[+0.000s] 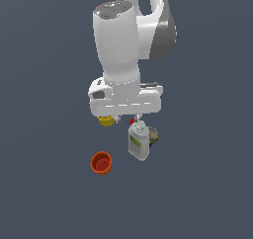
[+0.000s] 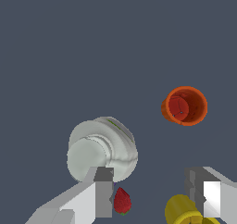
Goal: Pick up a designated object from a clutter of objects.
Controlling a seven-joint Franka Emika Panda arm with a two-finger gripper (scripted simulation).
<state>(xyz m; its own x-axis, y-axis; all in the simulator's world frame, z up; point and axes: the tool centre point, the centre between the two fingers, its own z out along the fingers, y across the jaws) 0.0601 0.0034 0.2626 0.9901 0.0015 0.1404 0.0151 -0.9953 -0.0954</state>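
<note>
While the arm hangs over the clutter, your jaws (image 2: 155, 195) stand wide apart with nothing between them; in the wrist view the two fingers (image 2: 102, 197) show as separate grey blocks with open counter (image 2: 69, 42) in the gap. The orange-red cup (image 1: 101, 162) you are after sits upright on the counter, mouth up, on the exterior view's left and nearer that camera than the rest of the objects. It stands apart from everything else, touching nothing, and the jaws are not over it: in the wrist view it lies well clear of both fingers.

Under the hand you have the white bottle (image 1: 139, 141) with its green label, just to the right of the cup in the exterior view. From the wrist camera you look down on its cap. A small multicoloured can (image 1: 153, 134) peeks out just behind the bottle on the exterior view's right. The yellow cup (image 1: 106, 120) sits farther back, partly hidden by the hand. A small red strawberry-like piece (image 2: 122, 201) lies beside the bottle, close to one finger.
</note>
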